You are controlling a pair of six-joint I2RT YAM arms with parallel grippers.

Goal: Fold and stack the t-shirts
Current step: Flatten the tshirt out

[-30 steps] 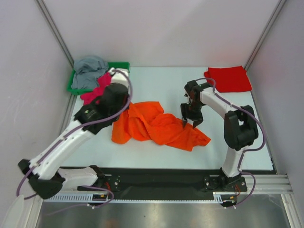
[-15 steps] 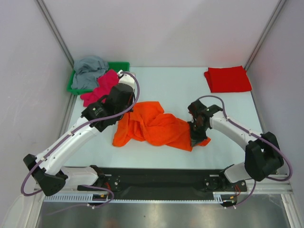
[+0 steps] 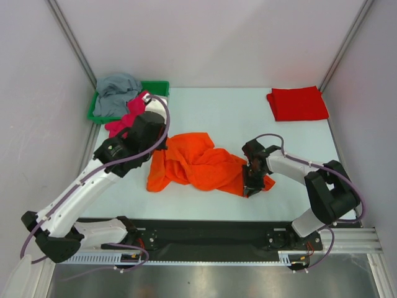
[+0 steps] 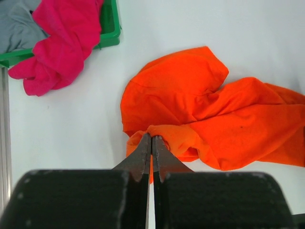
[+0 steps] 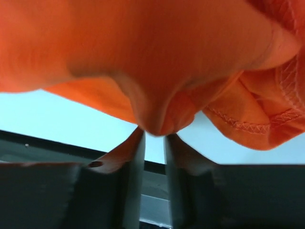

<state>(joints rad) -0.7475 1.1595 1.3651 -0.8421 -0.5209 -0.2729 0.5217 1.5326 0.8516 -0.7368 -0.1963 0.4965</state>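
A crumpled orange t-shirt lies mid-table. My left gripper is shut on the orange shirt's left edge, a sliver of cloth showing between the jaws. My right gripper is low at the shirt's right end. Its jaws stand a little apart, with a hanging fold of orange cloth touching the tips. A folded red t-shirt lies at the back right. A pink t-shirt and a grey t-shirt spill from the tray.
A green plastic tray stands at the back left corner. White walls close in on both sides and the back. The black base rail runs along the near edge, close to my right gripper.
My right arm dropped from above the orange shirt to its right end; its jaws closed until nearly shut. My left arm shifted a little while keeping its pinch.
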